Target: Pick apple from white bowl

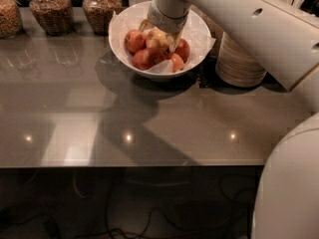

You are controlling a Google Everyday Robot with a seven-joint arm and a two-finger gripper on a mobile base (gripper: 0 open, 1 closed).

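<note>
The white bowl (122,44), lined with crinkled white paper, stands at the back of the table and holds several apples. The pale yellowish-pink apple (156,39) lies on top of the pile, among deeper red apples (145,59). My gripper (159,34) reaches down into the bowl from the upper right. One finger stands on each side of the pale apple and both close on it. The apple still rests on the other apples.
A stack of beige disposable bowls (241,63) stands just right of the white bowl, under my arm. Three glass jars of grains (50,11) line the back left edge. The dark glossy table (99,118) stretches to the front.
</note>
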